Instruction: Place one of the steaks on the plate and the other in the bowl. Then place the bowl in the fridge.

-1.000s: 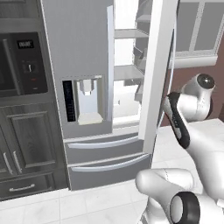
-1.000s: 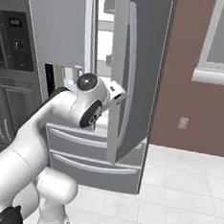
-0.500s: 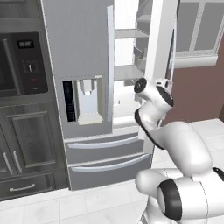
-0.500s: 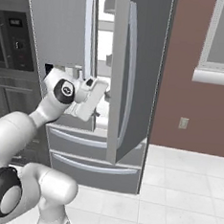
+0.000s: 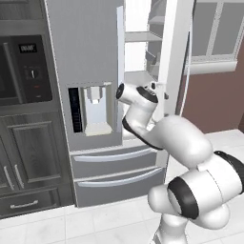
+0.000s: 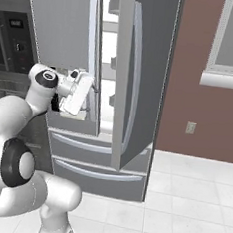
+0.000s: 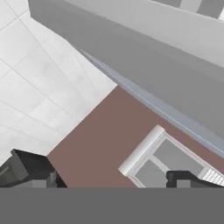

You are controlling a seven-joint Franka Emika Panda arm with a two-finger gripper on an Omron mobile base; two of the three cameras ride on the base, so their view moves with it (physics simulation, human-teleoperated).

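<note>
Risk: wrist swinging tight beside the fridge (image 5: 95, 71), could clip the open door's edge.
Arm folded high, elbow bent back over the base; jaws (image 6: 79, 99) spread wide and empty, pointing past the door (image 6: 141, 80) toward the brown wall. The wall and its window lie beyond the jaws. Bowl, plate, steaks: whereabouts cannot tell.
</note>
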